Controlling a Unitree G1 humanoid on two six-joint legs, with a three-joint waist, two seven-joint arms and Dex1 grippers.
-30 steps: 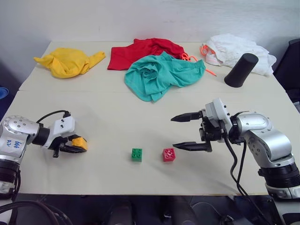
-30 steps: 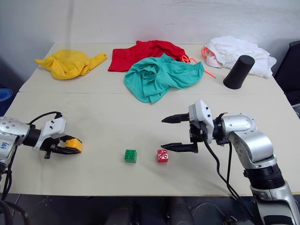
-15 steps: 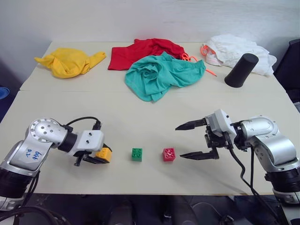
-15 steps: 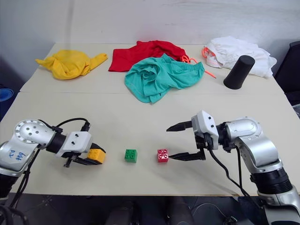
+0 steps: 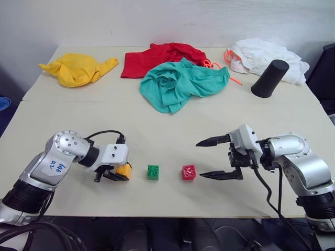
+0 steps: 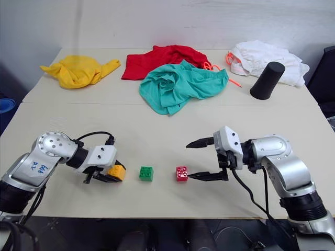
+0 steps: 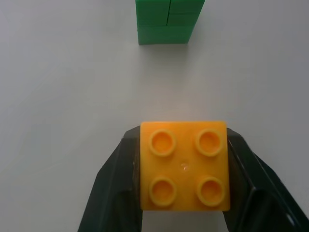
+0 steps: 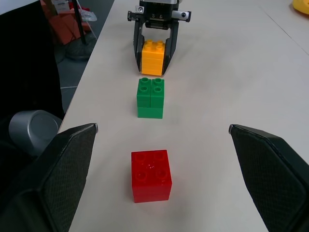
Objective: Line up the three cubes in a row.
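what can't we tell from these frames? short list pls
- Whether the left gripper grips or has just freed the orange-yellow cube: in the left wrist view the fingers flank it, contact unclear.
- Whether that cube rests on the table: head views, the gripper hides its base.
- What the orange thing by the white cloth is: mostly covered.
- The black cup: its far side.
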